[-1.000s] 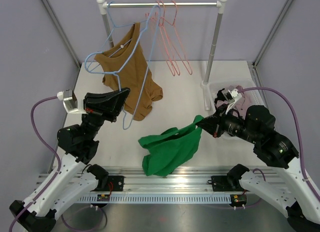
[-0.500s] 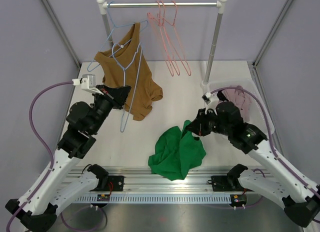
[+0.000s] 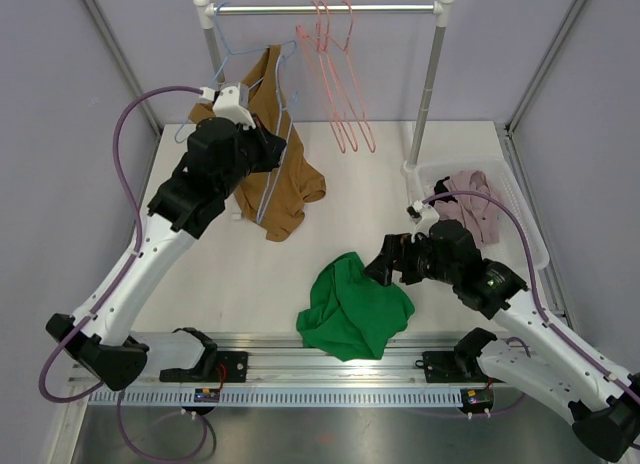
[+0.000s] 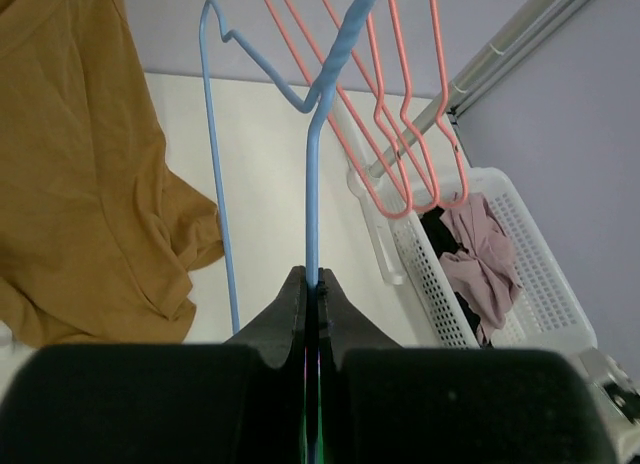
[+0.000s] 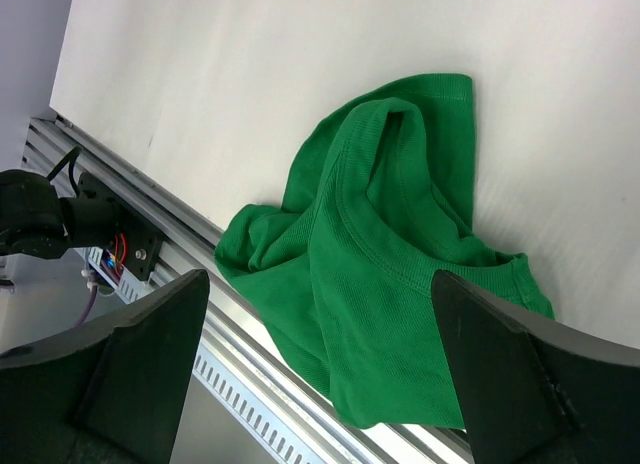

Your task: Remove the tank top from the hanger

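**Down on the desk (image 3: 400,184): green tank top (image 5: 390,274)**

Lies heaped near the front edge, just beneath right hand (image 5: 320,324), held spread wide. Pinches blue hanger (image 4: 312,184) wire with left hand (image 4: 312,284), up by rack (image 3: 325,8), well apart.

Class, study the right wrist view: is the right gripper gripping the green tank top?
No, the right gripper is open, its fingers wide apart above the green tank top on the table.
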